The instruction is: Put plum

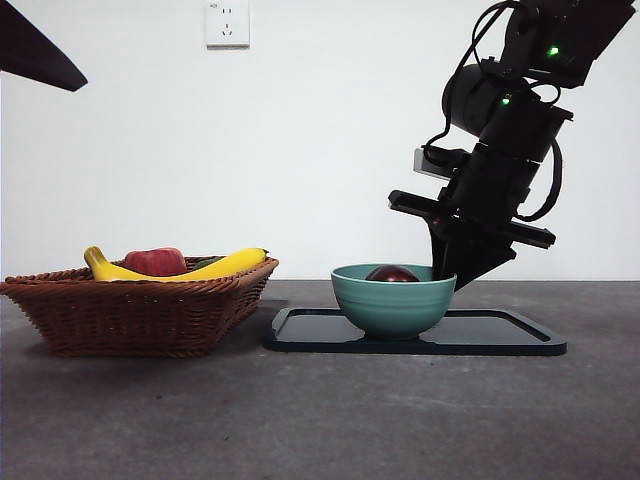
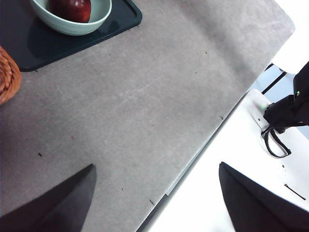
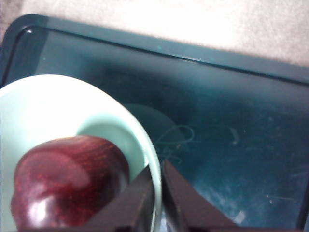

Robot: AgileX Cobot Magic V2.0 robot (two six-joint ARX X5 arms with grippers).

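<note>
The grey surface (image 1: 320, 420) carries everything here, and on its one side sits a wicker basket (image 1: 140, 315) with a yellow banana (image 1: 215, 267) and a red apple-like fruit (image 1: 155, 261) lying in it. Beside the basket, a little apart from it, lies a dark flat tray (image 1: 500, 335), and on the tray stands a teal bowl (image 1: 392, 300). The right arm comes down from above at a slant, big and dark, and its right tool (image 3: 158, 193) is at the bowl's rim on the side away from the basket — the two jaws stand close together with only a thin gap, and the rim of the bowl runs right into that gap, so the tool is pinching the bowl's edge. The left tool (image 2: 154, 198) waits well off to the side, over bare surface near its edge, its jaws spread wide and holding nothing. The plum (image 3: 67, 181) — dark maroon and glossy — rests inside the bowl, its top just showing above the rim in the front view, and it lies just beside the right tool's jaw.
</note>
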